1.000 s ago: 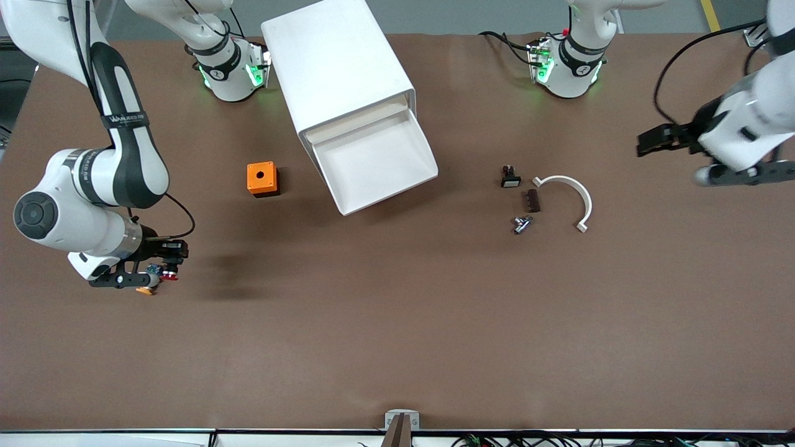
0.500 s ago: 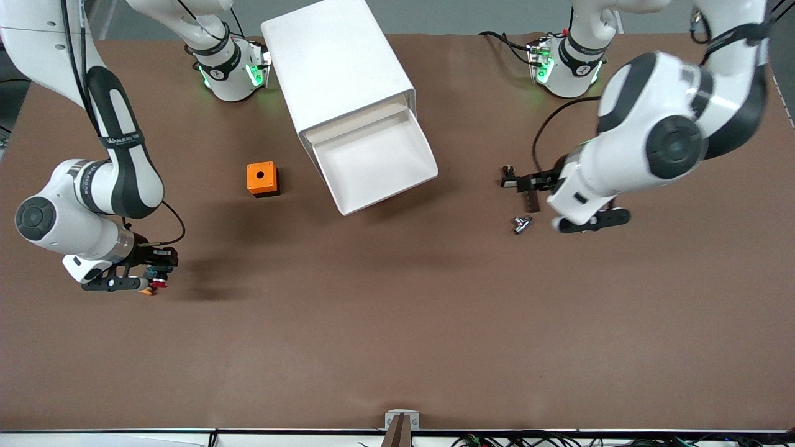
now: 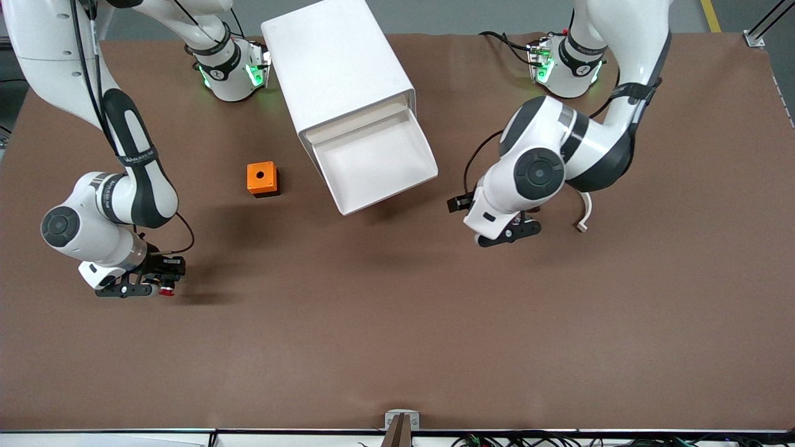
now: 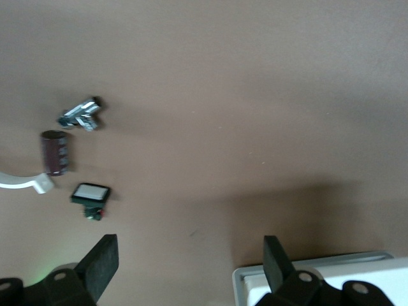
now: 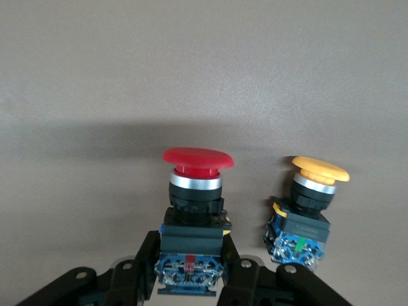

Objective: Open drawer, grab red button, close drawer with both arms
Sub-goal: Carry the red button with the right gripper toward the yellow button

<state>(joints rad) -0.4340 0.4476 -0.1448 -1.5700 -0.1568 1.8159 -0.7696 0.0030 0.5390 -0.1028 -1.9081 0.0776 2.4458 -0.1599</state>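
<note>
The brown matte counter [image 3: 397,347] lies bare over its whole strip nearest the front camera. The big white boxy cabinet [image 3: 335,68] has its shallow white tray-like drawer [image 3: 376,162] pulled out, smooth-walled. The left end effector [image 4: 191,264] hangs over the counter beside the drawer's corner, fingers apart. The right end effector [image 5: 191,280] — near the right arm's end — is clamped on the blue-and-black body of the round red-capped button [image 5: 196,191]; a yellow-capped twin [image 5: 309,213] stands just beside it.
</note>
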